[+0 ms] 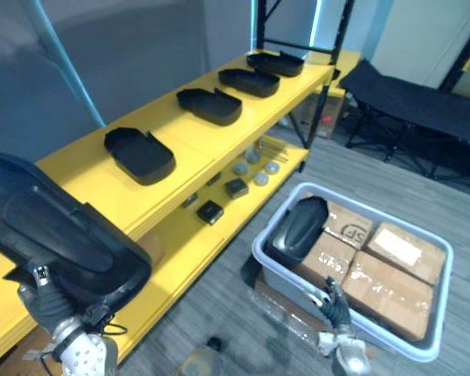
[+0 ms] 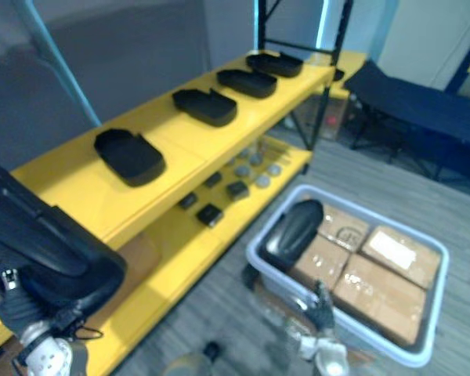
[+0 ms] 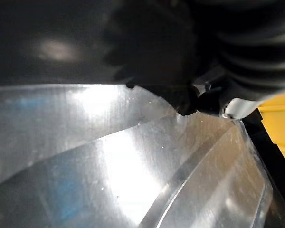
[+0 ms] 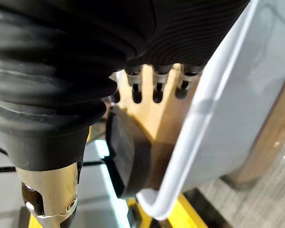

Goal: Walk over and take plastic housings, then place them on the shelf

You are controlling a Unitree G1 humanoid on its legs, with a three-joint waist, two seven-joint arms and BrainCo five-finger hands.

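The left hand [image 1: 48, 304] is low at the near left, under a big black housing [image 1: 55, 227] that hangs over the near end of the yellow shelf [image 1: 78, 168]. The hand is gripping the housing's edge with the fingers nearly closed. Four more black housings [image 1: 139, 154] lie in a row along the shelf's top level, and a spare housing [image 1: 298, 227] leans inside the grey tub [image 1: 260, 252] beside some cardboard boxes [image 1: 388, 290]. The right hand [image 1: 336, 305] is at the tub's near rim, open.
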